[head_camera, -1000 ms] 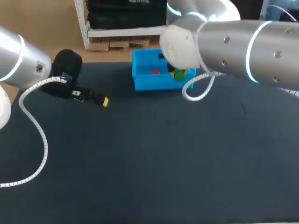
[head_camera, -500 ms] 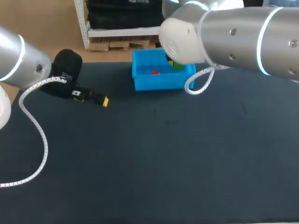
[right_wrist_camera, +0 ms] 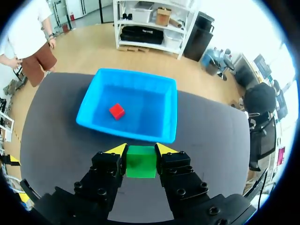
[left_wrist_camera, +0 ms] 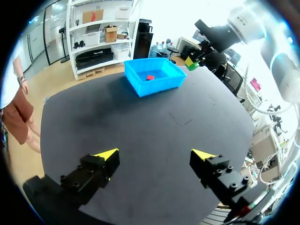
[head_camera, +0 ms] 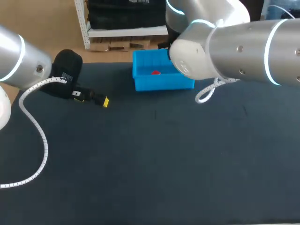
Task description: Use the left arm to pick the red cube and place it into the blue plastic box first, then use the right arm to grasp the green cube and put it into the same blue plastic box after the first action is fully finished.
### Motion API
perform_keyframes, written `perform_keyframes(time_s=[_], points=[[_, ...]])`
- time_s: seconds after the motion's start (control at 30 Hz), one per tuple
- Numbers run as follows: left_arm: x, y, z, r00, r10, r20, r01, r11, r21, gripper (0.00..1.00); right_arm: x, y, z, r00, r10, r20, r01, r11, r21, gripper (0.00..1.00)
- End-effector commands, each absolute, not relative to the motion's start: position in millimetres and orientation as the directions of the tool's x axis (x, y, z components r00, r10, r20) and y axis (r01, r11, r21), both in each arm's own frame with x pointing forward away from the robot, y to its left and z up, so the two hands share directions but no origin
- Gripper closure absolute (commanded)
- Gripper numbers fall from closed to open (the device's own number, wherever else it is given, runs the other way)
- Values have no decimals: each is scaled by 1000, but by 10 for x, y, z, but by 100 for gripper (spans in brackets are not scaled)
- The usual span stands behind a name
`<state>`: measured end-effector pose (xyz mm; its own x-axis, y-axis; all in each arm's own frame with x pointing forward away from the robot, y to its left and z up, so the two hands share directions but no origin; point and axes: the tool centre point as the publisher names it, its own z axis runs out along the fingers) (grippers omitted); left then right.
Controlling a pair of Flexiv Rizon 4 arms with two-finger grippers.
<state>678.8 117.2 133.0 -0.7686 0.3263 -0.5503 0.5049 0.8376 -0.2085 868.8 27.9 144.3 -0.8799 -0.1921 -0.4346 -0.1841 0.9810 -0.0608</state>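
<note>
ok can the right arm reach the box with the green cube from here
Probably yes. The right end effector, shut on the green cube, hangs just short of the box with nothing between them. The box is open-topped, holding only the red cube; the left arm is well aside.

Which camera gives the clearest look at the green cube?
Right wrist view: the green cube sits clamped in the right end effector. Left wrist view: a distant speck. Head view: hidden behind the right arm.
</note>
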Motion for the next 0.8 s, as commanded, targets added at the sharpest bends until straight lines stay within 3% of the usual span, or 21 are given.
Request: perform_keyframes(time_s=[0.03,0.8], points=[[6804,1184,1318,-766,327,-553,510,833,-214,0,8836,188,1382,-846,-191,-499,-187,981,-58,100],[6804,1184,1318,-766,327,-553,510,833,-214,0,9808,182,1052,-856,-228,-464,-250,968,-14,100]])
